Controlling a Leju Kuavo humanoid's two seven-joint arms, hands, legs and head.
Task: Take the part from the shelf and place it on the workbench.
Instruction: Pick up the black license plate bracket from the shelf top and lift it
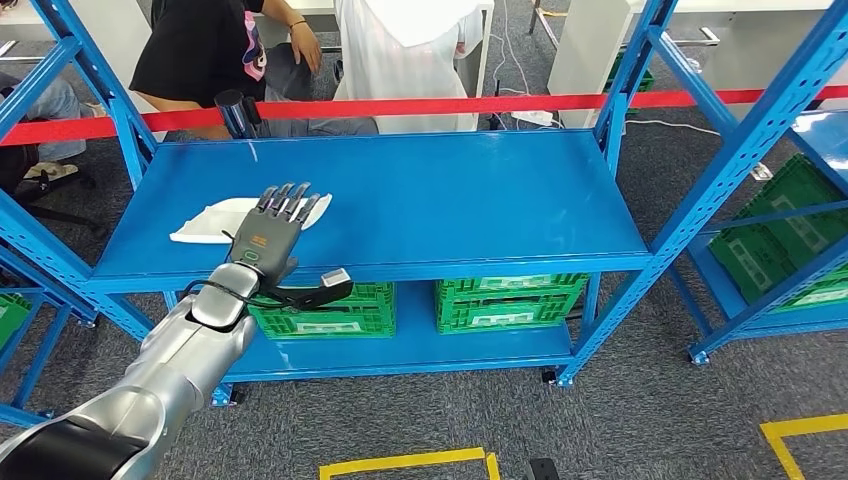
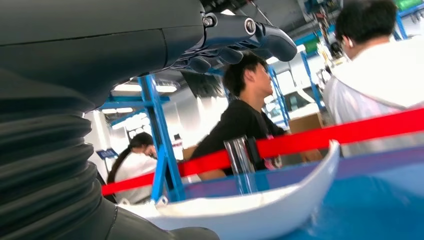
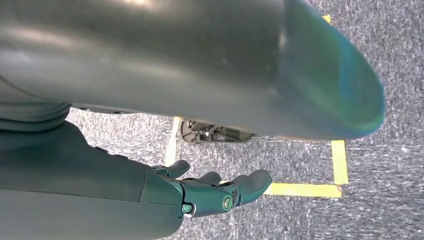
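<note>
The part is a thin white curved shell point(image 1: 205, 222) lying at the left of the blue shelf's top board point(image 1: 450, 200). My left hand point(image 1: 275, 228) reaches out flat over the shell's right end, fingers stretched and apart, holding nothing. In the left wrist view the shell point(image 2: 260, 207) curves just under the hand, with the dark fingers point(image 2: 240, 35) spread above it and a gap between. My right hand point(image 3: 215, 192) hangs over the grey carpet, its fingers loosely bent and holding nothing.
Red barrier tape point(image 1: 450, 104) runs behind the shelf, with a chrome post point(image 1: 232, 112) and several people beyond it. Two stacks of green crates point(image 1: 325, 310) point(image 1: 510, 298) stand on the lower board. Another blue rack with a green crate point(image 1: 780, 235) is at the right. Yellow floor tape point(image 1: 400, 462) marks the carpet.
</note>
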